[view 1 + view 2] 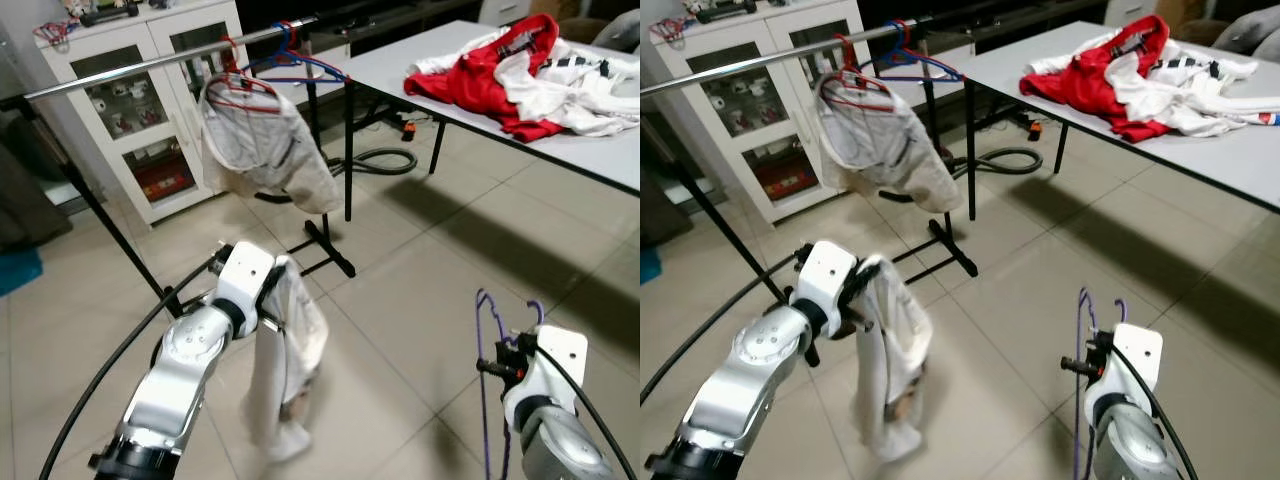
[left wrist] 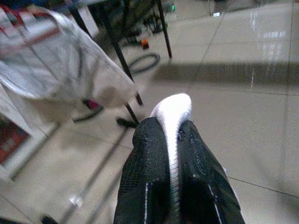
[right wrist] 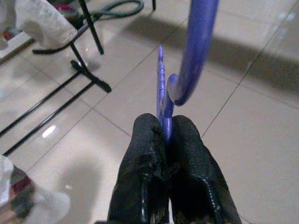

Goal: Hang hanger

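My left gripper (image 1: 272, 296) is shut on a white garment (image 1: 290, 370) that hangs limp toward the floor; its fold sticks out between the fingers (image 2: 154, 154). My right gripper (image 1: 510, 360), low at the right, is shut on a purple hanger (image 1: 487, 362). The hanger's hook (image 3: 198, 51) curves just past the fingertips. A metal clothes rail (image 1: 150, 62) runs across the back. It carries a red hanger (image 1: 240, 88) with a pale garment (image 1: 265, 150) on it and a bare blue hanger (image 1: 295, 62).
A grey table (image 1: 600, 150) at the right holds a heap of red and white clothes (image 1: 520, 70). The rack's black foot (image 1: 325, 250) and slanted leg (image 1: 120, 240) stand on the tiled floor. A white glass-door cabinet (image 1: 130, 110) and a hose (image 1: 380, 160) are behind.
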`<state>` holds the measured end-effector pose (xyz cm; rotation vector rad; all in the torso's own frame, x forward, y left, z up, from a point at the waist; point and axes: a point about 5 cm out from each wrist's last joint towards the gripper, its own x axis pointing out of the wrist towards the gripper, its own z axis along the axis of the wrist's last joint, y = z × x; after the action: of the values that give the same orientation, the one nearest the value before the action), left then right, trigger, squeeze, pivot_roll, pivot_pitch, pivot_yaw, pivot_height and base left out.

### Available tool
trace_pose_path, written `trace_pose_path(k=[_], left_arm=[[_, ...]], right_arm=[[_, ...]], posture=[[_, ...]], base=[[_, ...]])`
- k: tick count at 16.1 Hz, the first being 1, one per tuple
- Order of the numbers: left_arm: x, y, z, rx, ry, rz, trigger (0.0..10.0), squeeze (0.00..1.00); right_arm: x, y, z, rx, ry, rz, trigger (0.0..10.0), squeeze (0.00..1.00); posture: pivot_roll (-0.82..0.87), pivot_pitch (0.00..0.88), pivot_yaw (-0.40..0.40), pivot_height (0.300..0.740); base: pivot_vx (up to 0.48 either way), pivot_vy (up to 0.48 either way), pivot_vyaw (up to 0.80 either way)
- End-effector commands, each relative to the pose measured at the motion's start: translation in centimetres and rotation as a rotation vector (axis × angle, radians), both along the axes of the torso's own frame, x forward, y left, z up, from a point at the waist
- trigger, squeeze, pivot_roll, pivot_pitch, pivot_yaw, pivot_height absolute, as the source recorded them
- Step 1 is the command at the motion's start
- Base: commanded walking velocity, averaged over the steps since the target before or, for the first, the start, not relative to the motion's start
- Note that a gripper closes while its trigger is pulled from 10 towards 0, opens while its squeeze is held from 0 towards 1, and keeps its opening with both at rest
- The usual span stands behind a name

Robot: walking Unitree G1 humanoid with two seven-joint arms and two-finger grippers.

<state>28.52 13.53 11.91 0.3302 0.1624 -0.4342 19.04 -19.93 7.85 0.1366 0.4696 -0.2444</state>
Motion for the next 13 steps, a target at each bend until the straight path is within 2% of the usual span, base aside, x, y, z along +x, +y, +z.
trace_pose_path(k=[1, 2, 3, 4, 6, 8, 9, 13], left_arm=[[0.3, 0.5, 0.2, 0.031, -0.024, 0.026, 10.0, 0.00], [0.5, 0.4, 0.3, 0.018, -0.022, 0.032, 10.0, 0.00], [0.5, 0.3, 0.2, 0.003, -0.013, 0.048, 10.0, 0.00], [0.2, 0.0, 0.1, -0.060, 0.007, 0.056, 10.0, 0.00], [-0.1, -0.3, 0.0, -0.083, 0.014, 0.053, 10.0, 0.00], [-0.2, -0.5, -0.1, -0.094, 0.013, 0.048, 10.0, 0.00], [-0.2, -0.7, 0.0, -0.138, 0.016, 0.054, 10.0, 0.00], [0.0, -0.7, 0.2, -0.168, 0.011, 0.061, 10.0, 0.00]], right_arm=[[0.2, 0.6, 0.4, 0.008, -0.023, 0.017, 10.0, 0.00], [0.4, 0.7, 0.6, 0.000, -0.038, 0.028, 10.0, 0.00], [0.6, 0.8, 0.9, -0.021, -0.054, 0.059, 10.0, 0.00], [0.9, 0.9, 1.2, -0.061, -0.066, 0.102, 10.0, 0.00], [1.1, 0.8, 1.2, -0.084, -0.064, 0.114, 10.0, 0.00], [1.3, 0.6, 1.2, -0.094, -0.056, 0.101, 10.0, 0.00], [1.4, 0.1, 1.1, -0.095, -0.056, 0.079, 10.0, 0.00], [1.4, 0.0, 1.1, -0.092, -0.056, 0.065, 10.0, 0.00]], posture=[[-0.01, 0.000, 0.100, 0.740], [-0.01, 0.000, 0.098, 0.740], [-0.01, 0.000, 0.096, 0.740], [-0.01, 0.000, 0.094, 0.740], [0.00, 0.000, 0.078, 0.740], [0.00, 0.000, 0.074, 0.740], [0.00, 0.000, 0.070, 0.740], [-0.01, 0.000, 0.072, 0.740]], base=[[0.000, -0.480, -0.80], [0.000, -0.480, -0.42], [0.000, 0.000, 0.00], [0.000, 0.000, 0.00], [0.000, 0.000, 0.00], [0.000, 0.000, -0.48], [0.000, 0.000, -0.80], [0.000, 0.000, -0.80]])
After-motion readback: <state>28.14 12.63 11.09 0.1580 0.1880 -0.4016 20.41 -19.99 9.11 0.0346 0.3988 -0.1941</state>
